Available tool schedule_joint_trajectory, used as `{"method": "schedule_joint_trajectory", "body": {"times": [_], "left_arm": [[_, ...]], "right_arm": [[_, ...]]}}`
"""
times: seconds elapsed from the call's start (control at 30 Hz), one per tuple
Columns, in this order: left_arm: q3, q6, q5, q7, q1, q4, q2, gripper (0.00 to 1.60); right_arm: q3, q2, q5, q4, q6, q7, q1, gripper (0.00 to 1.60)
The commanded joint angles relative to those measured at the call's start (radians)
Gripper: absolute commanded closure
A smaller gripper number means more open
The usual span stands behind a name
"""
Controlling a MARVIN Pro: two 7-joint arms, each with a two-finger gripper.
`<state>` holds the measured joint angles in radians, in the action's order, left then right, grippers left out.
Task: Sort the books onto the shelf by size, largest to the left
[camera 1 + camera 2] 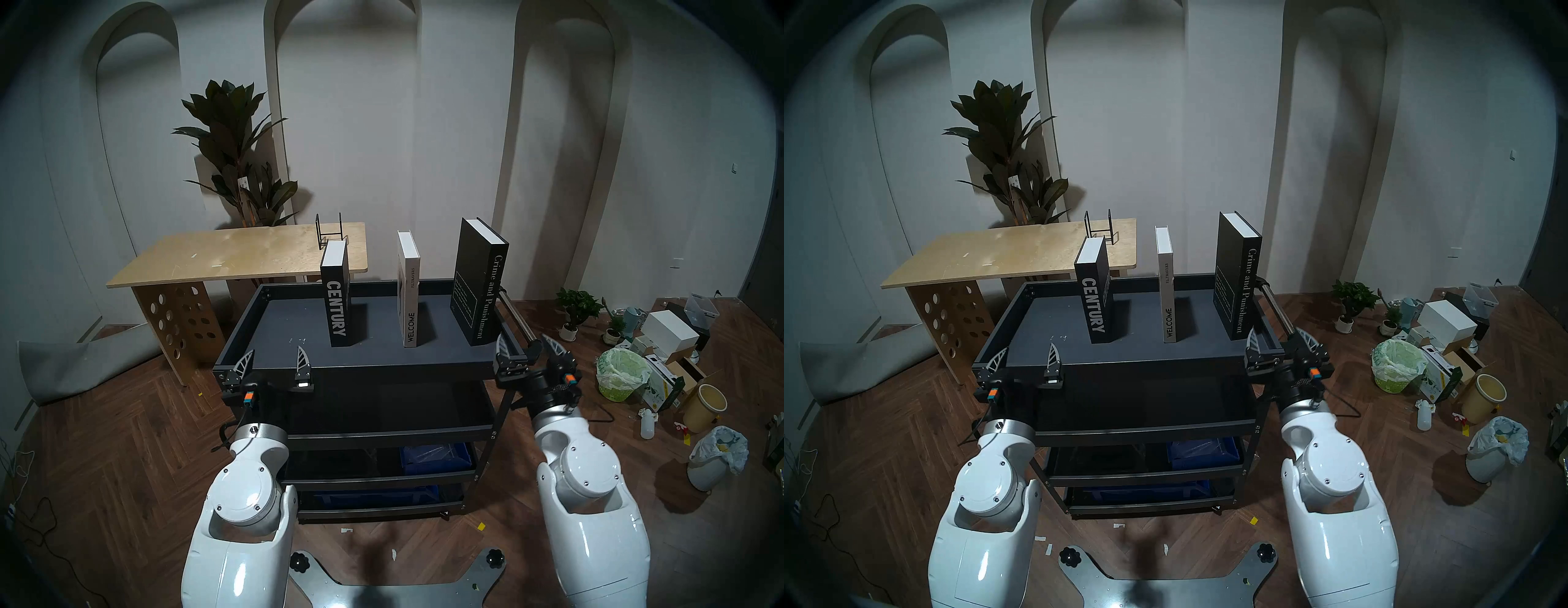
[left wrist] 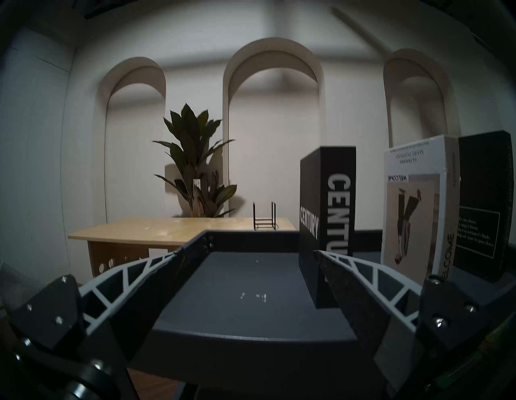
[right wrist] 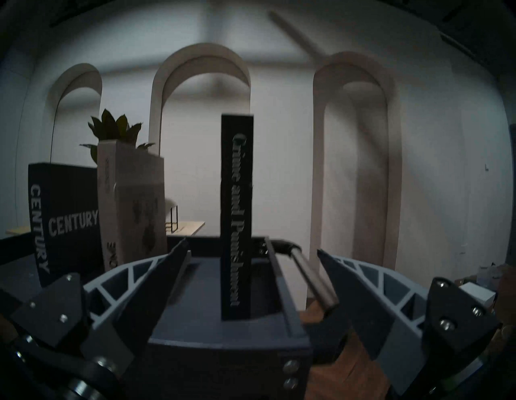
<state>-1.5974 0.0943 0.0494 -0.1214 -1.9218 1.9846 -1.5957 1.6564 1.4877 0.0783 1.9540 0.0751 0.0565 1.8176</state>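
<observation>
Three books stand upright and apart on the shelf (image 1: 275, 335), the dark grey top tray of a black cart. The thick black "CENTURY" (image 1: 337, 314) is leftmost, the slim white "WELCOME" (image 1: 408, 297) is in the middle, and the tall black "Crime and Punishment" (image 1: 479, 288) is at the right end. My left gripper (image 1: 275, 358) hovers open at the tray's front left edge, holding nothing. Open too, my right gripper (image 1: 530, 344) straddles the front right corner, just in front of "Crime and Punishment" (image 3: 236, 218).
A light plywood table (image 1: 237, 254) with a black wire rack (image 1: 330, 231) stands behind the cart's left. The cart's side handle (image 1: 515, 312) juts out at the right. Bins, boxes and potted plants (image 1: 577, 308) litter the floor to the right.
</observation>
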Motion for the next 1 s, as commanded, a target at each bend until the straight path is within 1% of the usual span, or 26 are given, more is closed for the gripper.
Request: {"method": "schedule_joint_trajectory", "body": {"times": [0.0, 0.03, 0.13, 0.17, 0.2, 0.23, 0.33, 0.37, 0.43, 0.47, 0.53, 0.57, 0.67, 0.7, 0.73, 0.77, 0.9, 0.97], "left_arm": [[0.009, -0.02, 0.021, -0.021, -0.041, 0.115, -0.013, 0.0], [0.009, -0.02, 0.021, -0.021, -0.041, 0.115, -0.013, 0.0], [0.022, -0.06, 0.032, -0.036, -0.065, 0.146, -0.015, 0.0], [0.022, -0.06, 0.032, -0.036, -0.065, 0.146, -0.015, 0.0], [0.026, -0.068, 0.034, -0.043, -0.067, 0.149, -0.013, 0.0], [0.034, -0.09, 0.04, -0.056, -0.069, 0.154, -0.011, 0.0], [0.044, -0.116, 0.046, -0.071, -0.068, 0.156, -0.009, 0.0], [0.044, -0.116, 0.046, -0.071, -0.068, 0.156, -0.009, 0.0], [0.05, -0.132, 0.054, -0.081, -0.067, 0.158, -0.008, 0.0], [0.052, -0.136, 0.054, -0.085, -0.066, 0.158, -0.007, 0.0], [0.056, -0.15, 0.058, -0.099, -0.064, 0.157, -0.006, 0.0], [0.058, -0.154, 0.059, -0.102, -0.063, 0.156, -0.006, 0.0], [0.066, -0.17, 0.063, -0.12, -0.058, 0.154, -0.003, 0.0], [0.066, -0.17, 0.063, -0.12, -0.058, 0.154, -0.003, 0.0], [0.068, -0.172, 0.064, -0.123, -0.057, 0.154, -0.003, 0.0], [0.073, -0.178, 0.066, -0.132, -0.054, 0.153, -0.001, 0.0], [0.079, -0.186, 0.068, -0.145, -0.05, 0.152, 0.002, 0.0], [0.083, -0.195, 0.069, -0.158, -0.045, 0.15, 0.004, 0.0]], "right_arm": [[0.037, -0.027, 0.024, 0.069, 0.005, 0.014, -0.098, 0.0], [0.037, -0.027, 0.024, 0.069, 0.005, 0.014, -0.098, 0.0], [0.048, -0.041, 0.048, 0.049, -0.017, 0.024, -0.15, 0.0], [0.048, -0.041, 0.048, 0.049, -0.017, 0.024, -0.15, 0.0], [0.047, -0.049, 0.058, 0.045, -0.021, 0.03, -0.154, 0.0], [0.045, -0.058, 0.075, 0.029, -0.029, 0.034, -0.171, 0.0], [0.039, -0.066, 0.117, -0.004, -0.057, 0.046, -0.209, 0.0], [0.039, -0.066, 0.117, -0.004, -0.057, 0.046, -0.209, 0.0], [0.034, -0.072, 0.13, -0.026, -0.071, 0.047, -0.235, 0.0], [0.032, -0.077, 0.145, -0.027, -0.085, 0.051, -0.237, 0.0], [0.028, -0.078, 0.154, -0.055, -0.091, 0.054, -0.268, 0.0], [0.026, -0.084, 0.161, -0.057, -0.093, 0.054, -0.267, 0.0], [0.017, -0.086, 0.193, -0.109, -0.107, 0.075, -0.32, 0.0], [0.017, -0.086, 0.193, -0.109, -0.107, 0.075, -0.32, 0.0], [0.013, -0.092, 0.209, -0.106, -0.111, 0.082, -0.314, 0.0], [0.006, -0.086, 0.219, -0.125, -0.122, 0.09, -0.341, 0.0], [-0.004, -0.084, 0.226, -0.14, -0.131, 0.096, -0.365, 0.0], [-0.007, -0.079, 0.244, -0.163, -0.152, 0.107, -0.393, 0.0]]}}
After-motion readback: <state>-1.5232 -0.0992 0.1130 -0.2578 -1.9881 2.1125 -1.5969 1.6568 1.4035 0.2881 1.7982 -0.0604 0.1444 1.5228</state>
